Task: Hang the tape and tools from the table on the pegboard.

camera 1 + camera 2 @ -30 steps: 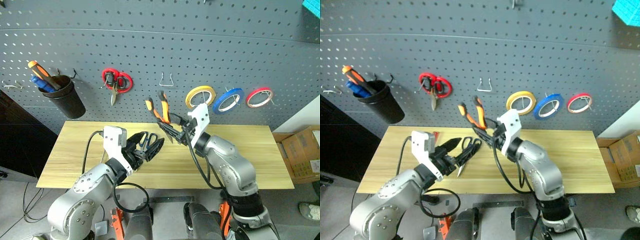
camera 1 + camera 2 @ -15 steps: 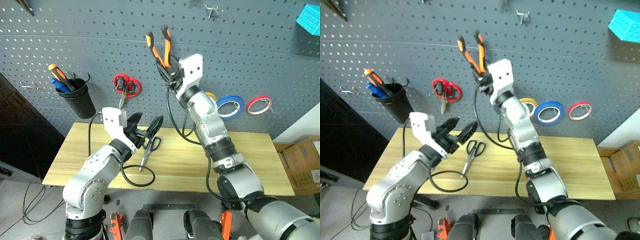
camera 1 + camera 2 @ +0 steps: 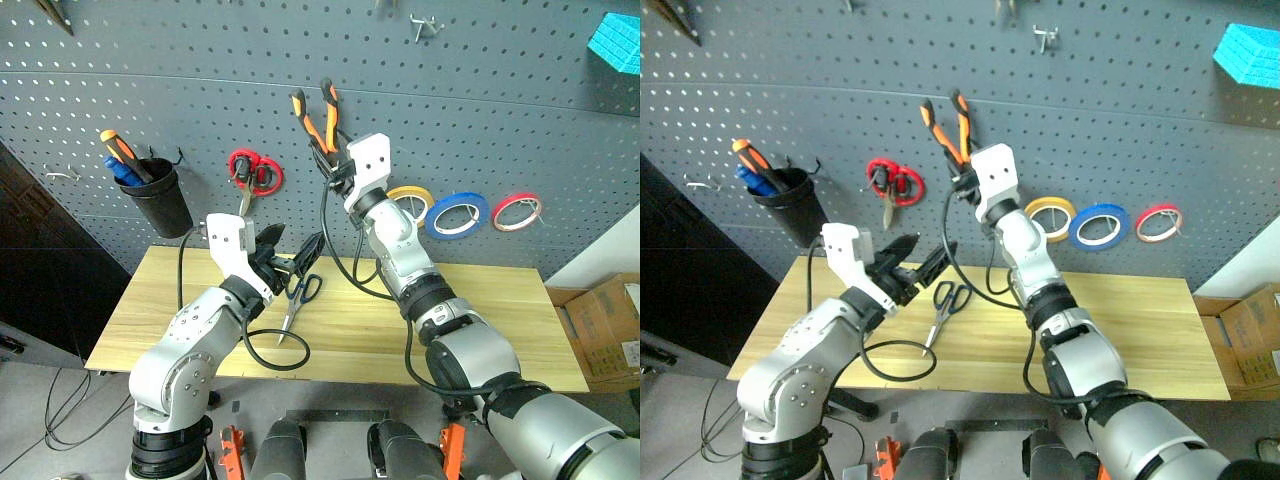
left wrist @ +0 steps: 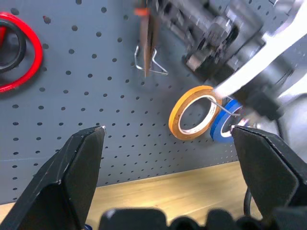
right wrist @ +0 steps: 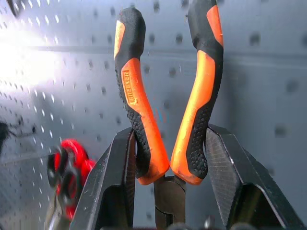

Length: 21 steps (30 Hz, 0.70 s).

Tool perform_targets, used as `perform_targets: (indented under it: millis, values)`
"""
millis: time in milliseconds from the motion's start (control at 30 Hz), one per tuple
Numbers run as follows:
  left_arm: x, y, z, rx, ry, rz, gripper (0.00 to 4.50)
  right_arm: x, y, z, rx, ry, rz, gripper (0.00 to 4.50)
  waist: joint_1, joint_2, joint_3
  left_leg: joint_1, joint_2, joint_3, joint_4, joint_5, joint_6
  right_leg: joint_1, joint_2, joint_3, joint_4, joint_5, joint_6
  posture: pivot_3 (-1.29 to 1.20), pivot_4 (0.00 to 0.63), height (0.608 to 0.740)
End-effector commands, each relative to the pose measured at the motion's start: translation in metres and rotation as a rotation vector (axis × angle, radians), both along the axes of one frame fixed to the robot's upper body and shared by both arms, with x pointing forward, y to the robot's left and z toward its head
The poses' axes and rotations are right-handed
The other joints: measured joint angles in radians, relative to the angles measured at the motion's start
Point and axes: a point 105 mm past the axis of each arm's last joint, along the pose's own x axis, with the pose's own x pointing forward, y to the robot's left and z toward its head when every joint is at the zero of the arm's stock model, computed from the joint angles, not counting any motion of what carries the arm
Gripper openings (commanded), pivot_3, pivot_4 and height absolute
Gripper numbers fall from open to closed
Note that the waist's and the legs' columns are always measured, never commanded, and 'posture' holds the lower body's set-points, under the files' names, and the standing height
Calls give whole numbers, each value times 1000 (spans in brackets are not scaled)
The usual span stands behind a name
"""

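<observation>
My right gripper (image 3: 332, 158) is raised against the pegboard (image 3: 500, 110) and shut on the pliers (image 3: 322, 115), whose orange-and-black handles point up. In the right wrist view the pliers (image 5: 168, 105) sit between both fingers, close to the board. The dark-handled scissors (image 3: 297, 298) lie on the wooden table (image 3: 480, 320). Just above and left of them hovers my left gripper (image 3: 292, 250), open and holding nothing. The blue tape (image 3: 456, 213) hangs on the pegboard, between a yellow roll (image 3: 410, 194) and a red roll (image 3: 518, 210).
Red-handled scissors (image 3: 255, 172) hang on the board to the left of the pliers. A black cup (image 3: 167, 198) holding screwdrivers hangs further left. A bare wire hook (image 4: 148, 60) shows beside the yellow roll (image 4: 194, 112). A cardboard box (image 3: 610, 320) stands at the right.
My right arm has lifted the pliers from just above the table up to the pegboard, then eased slightly lower. The left gripper rose a little and stays open. The camera tilted upward.
</observation>
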Motion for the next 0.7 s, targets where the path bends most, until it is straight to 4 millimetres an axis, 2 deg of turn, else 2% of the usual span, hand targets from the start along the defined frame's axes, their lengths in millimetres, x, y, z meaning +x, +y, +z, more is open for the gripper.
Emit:
perform_targets:
  millis: [33, 167, 367, 567, 700]
  values:
    - [-6, 0, 10, 1, -46, -6, 4500, 0, -11, 35, 52, -115, -36, 1695, 1, 0, 0, 0, 0, 0, 0, 0, 0, 0, 0, 0, 0, 0, 0, 257, 59, 740]
    - [-5, -1, 11, 2, -47, -10, 4500, 4, -18, 49, 71, -148, -71, 1695, 3, 0, 0, 0, 0, 0, 0, 0, 0, 0, 0, 0, 1, 0, 0, 257, 60, 740]
    - [-5, -2, 10, 5, -45, -19, 4500, 6, -17, 59, 89, -154, -76, 1695, 3, 0, 0, 6, 0, 0, 0, 1, 0, 6, 0, 0, 1, 0, 0, 253, 58, 740]
    - [-5, 0, 11, 10, -48, -17, 4500, 7, -14, 47, 95, -118, -80, 1695, 4, 0, -1, 7, 0, 0, 0, 1, 0, 7, 0, 0, 1, 0, 0, 274, 54, 740]
    - [-6, 1, 10, 12, -46, -12, 4500, 10, -16, 20, 93, -53, -107, 1695, 9, 0, -2, 7, 0, 0, 0, 1, 0, 7, 0, 0, 2, 0, 0, 295, 55, 740]
